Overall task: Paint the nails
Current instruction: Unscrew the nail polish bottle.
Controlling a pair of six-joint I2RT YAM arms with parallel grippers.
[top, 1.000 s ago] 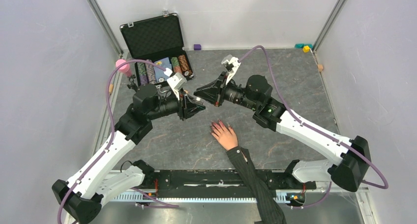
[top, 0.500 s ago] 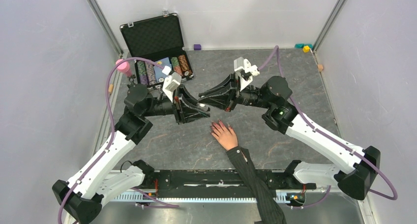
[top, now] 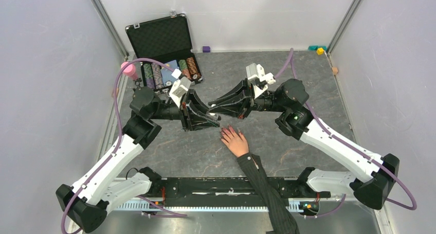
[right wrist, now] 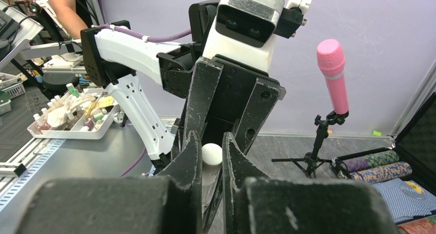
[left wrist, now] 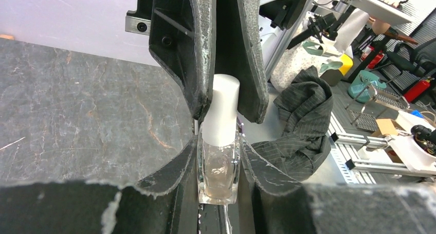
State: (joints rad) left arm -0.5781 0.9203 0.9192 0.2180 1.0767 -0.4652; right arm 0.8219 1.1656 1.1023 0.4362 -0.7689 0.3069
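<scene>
Nails [top: 224,133] of the pale hand [top: 236,142] show glossy reddish-pink. The hand lies flat on the dark stone table [top: 319,79], fingertips aimed toward 11 o'clock, and its pinstriped sleeve [top: 265,187] runs off toward 5 o'clock. Just past the fingertips, at 11 o'clock from the hand, the two arms meet tip to tip. The left gripper [left wrist: 218,144] is clamped tight on the glass body of a small clear bottle [left wrist: 218,169], with a finger pressed against each flat side. The right gripper [right wrist: 211,141] reaches in from 3 o'clock, nearly closed, with the bottle's white cap [left wrist: 221,115] just off its fingertips. An open case [top: 162,38] of poker chips sits at 11 o'clock on the table, with a pink microphone [top: 127,68] just at its 8 o'clock corner.
</scene>
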